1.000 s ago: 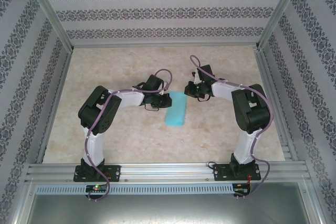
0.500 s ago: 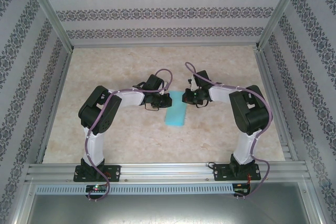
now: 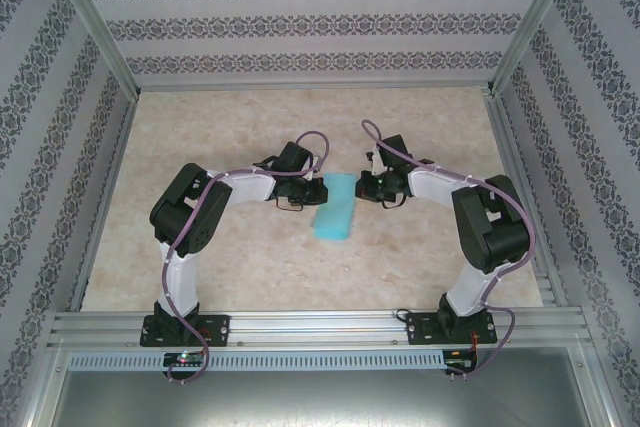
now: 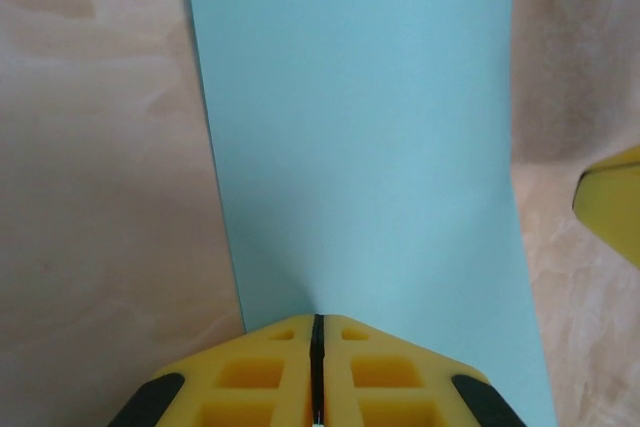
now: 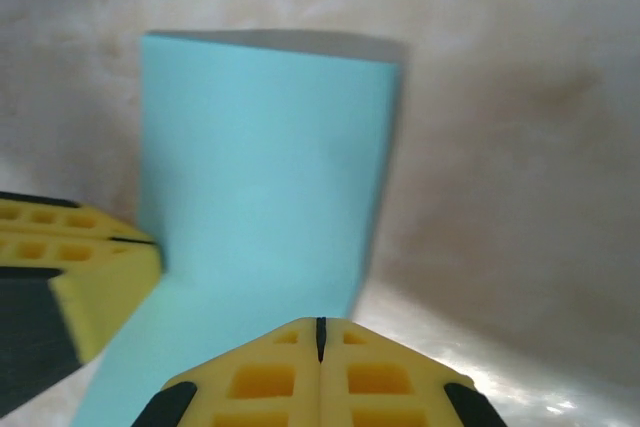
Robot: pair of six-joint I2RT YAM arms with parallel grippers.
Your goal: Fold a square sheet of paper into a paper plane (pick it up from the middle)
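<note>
Turquoise, the sheet of paper [image 3: 335,209] lies as a narrow rectangle in the middle of the surface [image 3: 230,257] in the top view, running from 1 to 7 o'clock, with the left end effector [image 3: 314,190] at its 10 o'clock and the right end effector [image 3: 360,187] at its 2 o'clock. From the left wrist, the left end effector [image 4: 317,325] is clenched, jaws together, its tips at the sheet's 6 o'clock edge. From the right wrist, the right end effector [image 5: 320,329] is clenched too, at 6 o'clock over the sheet.
</note>
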